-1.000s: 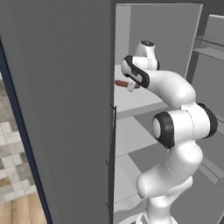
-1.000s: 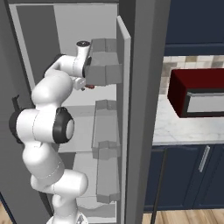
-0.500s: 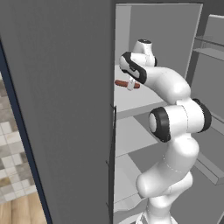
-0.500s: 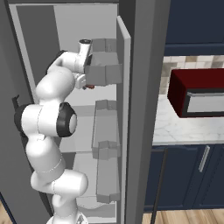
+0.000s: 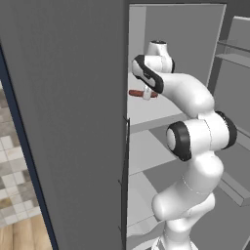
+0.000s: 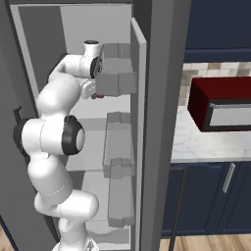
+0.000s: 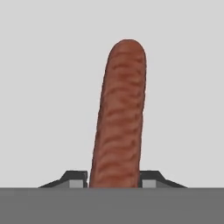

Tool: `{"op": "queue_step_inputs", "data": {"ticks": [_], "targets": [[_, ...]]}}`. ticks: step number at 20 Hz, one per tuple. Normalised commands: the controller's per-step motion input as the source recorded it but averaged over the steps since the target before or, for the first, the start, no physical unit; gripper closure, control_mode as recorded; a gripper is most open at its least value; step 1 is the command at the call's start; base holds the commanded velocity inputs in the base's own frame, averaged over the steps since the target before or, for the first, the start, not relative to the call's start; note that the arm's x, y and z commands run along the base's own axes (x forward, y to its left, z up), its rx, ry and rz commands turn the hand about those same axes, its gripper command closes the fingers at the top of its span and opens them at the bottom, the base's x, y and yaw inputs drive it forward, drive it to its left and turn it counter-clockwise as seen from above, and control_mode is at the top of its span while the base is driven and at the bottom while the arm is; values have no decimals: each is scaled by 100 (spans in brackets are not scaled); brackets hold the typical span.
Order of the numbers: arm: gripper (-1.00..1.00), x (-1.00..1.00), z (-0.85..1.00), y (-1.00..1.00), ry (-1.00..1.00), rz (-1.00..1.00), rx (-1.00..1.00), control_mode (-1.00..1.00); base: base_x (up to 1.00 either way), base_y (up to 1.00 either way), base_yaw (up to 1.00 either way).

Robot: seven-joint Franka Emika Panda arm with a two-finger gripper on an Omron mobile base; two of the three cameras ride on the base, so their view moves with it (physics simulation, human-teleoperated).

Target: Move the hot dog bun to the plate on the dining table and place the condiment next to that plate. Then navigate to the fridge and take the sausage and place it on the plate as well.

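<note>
Grey all over, the big fridge [image 5: 63, 122] stands open, and its wide door [image 6: 147, 127] swings out toward the kitchen side. Inside are pale shelves [image 5: 146, 114], one above the other, and the door holds grey bins [image 6: 117, 83] stacked from top to bottom.

Next to the fridge on the right is a dark blue cabinet [image 6: 215, 196] with a white marble counter [image 6: 196, 142] on top. A dark red microwave [image 6: 220, 105] sits on that counter. More dark blue cupboards [image 6: 218, 24] hang above it. Down low there is a wood floor [image 6: 215, 242], and on the other side some pale floor tiles [image 5: 10, 161].

The white robot arm [image 5: 195, 141] rises from the floor and bends up into the fridge. It has fat dark rings at its joints. Its top part reaches in over the upper shelf.

At the end of the arm is the claw [image 7: 114, 180]. Its two small dark fingertips [image 7: 74, 178] press in on both sides of the sausage [image 7: 119, 116], so the claw is clenched around it. The sausage is brown-red with darker wavy stripes. In the hand view it sticks straight out from between the tips. From the left base view the sausage [image 5: 141, 93] shows as a thin red-brown stick lying flat, just above the upper shelf, right under the robot's wrist.
</note>
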Motion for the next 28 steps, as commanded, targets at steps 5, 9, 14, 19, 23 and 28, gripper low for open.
{"op": "queue_step_inputs", "data": {"ticks": [5,9,14,19,23,28], "targets": [[100,-100,10,15,-29,-9,-8,-100,0,0,0],[100,-100,16,8,-32,-7,-2,-100,0,0,0],[100,-100,29,3,-26,-7,0,-100,0,0,0],[100,-100,34,0,-26,-6,0,-100,0,0,0],[100,-100,37,0,-23,-6,1,-100,0,0,0],[100,-94,39,0,-17,-5,7,-100,0,0,0]]}}
